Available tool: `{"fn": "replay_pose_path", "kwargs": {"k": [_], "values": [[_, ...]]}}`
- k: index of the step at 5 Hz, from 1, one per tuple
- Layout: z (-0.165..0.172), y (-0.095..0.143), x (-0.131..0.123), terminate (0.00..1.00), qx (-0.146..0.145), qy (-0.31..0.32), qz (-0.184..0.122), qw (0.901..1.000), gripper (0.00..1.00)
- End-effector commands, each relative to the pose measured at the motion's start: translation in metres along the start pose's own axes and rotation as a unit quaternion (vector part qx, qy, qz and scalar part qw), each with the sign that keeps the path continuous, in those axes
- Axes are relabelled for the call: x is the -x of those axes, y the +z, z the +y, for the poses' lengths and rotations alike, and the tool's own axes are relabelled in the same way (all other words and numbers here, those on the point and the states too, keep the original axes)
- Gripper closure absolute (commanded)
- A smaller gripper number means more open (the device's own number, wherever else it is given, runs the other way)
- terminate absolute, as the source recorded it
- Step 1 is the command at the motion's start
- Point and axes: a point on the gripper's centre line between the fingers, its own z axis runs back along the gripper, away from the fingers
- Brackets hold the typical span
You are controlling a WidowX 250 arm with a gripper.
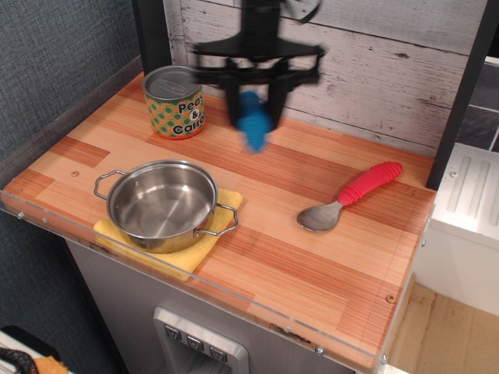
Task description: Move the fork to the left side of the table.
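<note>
Pot [161, 204] empty — tool [253, 101] grips fork [253, 125].

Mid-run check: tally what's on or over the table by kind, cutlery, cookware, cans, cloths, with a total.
Cutlery: 2, fork held in the gripper, spoon on the table
Cookware: 1, pot
Cans: 1, can
Cloths: 1, yellow cloth under the pot
Total: 5

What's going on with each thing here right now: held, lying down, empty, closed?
Fork: held off the table, blue handle pointing down.
Gripper: shut on the fork.
Spoon: lying flat.
Pot: upright, empty, on the yellow cloth.
Can: upright, closed.
</note>
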Motion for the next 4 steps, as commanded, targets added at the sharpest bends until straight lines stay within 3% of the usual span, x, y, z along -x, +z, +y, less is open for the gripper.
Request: {"fn": "replay_pose_path", "kwargs": {"k": [1, 2, 4], "values": [[0.051, 0.014, 0.0, 0.0, -0.002, -0.146, -0.065, 0.9872, 1.0], [0.078, 0.0, 0.0, 0.0, 0.021, -0.177, -0.052, 0.9825, 1.0], [0.13, -0.004, -0.002, 0.0, 0.008, -0.175, -0.069, 0.982, 1.0]]}}
